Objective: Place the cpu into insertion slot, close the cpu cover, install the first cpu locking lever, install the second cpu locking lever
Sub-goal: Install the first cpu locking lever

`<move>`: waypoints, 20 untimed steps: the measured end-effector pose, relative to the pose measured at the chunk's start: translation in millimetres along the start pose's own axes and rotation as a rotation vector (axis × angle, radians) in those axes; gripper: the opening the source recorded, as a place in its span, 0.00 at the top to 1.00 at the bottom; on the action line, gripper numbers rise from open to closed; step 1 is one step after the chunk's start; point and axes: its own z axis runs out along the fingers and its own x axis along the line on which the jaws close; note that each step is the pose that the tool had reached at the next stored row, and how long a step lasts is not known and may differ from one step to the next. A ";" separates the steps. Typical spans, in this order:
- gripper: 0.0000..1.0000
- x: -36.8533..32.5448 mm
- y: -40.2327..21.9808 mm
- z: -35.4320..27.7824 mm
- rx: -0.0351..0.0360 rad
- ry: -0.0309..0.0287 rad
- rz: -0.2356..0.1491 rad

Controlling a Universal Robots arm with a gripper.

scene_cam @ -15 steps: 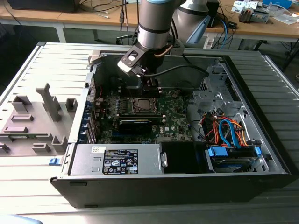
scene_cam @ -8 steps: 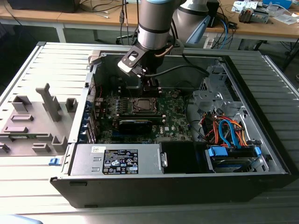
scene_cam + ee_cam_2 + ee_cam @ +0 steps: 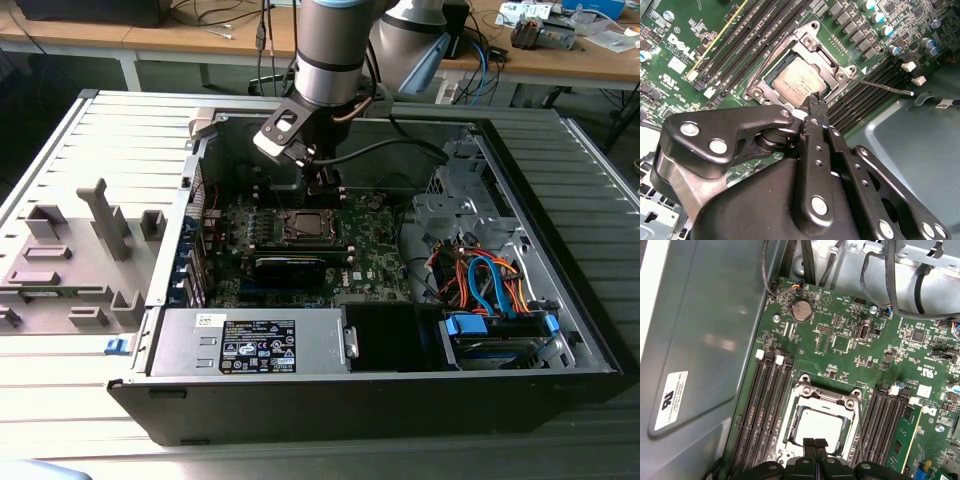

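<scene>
Second wrist view, jaws pinched together, tips at cpu cover [image 3: 832,70] edge, cpu [image 3: 799,82] seated inside

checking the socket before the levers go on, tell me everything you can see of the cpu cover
The cpu cover is a thin silver metal frame with a square middle cut-out and screws by its corners. It lies flat, closed over the cpu, whose grey top shows through the cut-out, on the green board between rows of black memory slots. The gripper is shut, its tip at one edge; contact cannot be told.
</scene>
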 end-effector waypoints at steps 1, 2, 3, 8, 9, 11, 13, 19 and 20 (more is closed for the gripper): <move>0.89 0.0 0.0 0.0 0.0001 -0.0001 -0.002; 0.89 0.0 0.0 0.0 0.0001 -0.0002 -0.004; 0.89 0.0 0.0 0.0 0.0002 -0.0003 -0.006; 0.89 -0.1 0.0 0.0 0.0004 -0.0007 -0.016; 0.89 -0.1 0.0 0.0 0.0004 -0.0008 -0.018; 0.89 -0.2 0.0 0.0 0.0006 -0.0011 -0.025; 0.89 -0.3 -0.1 0.0 0.0006 -0.0012 -0.030; 0.89 -0.4 -0.1 0.0 0.0008 -0.0013 -0.040; 0.89 -0.5 -0.2 0.0 0.0009 -0.0015 -0.042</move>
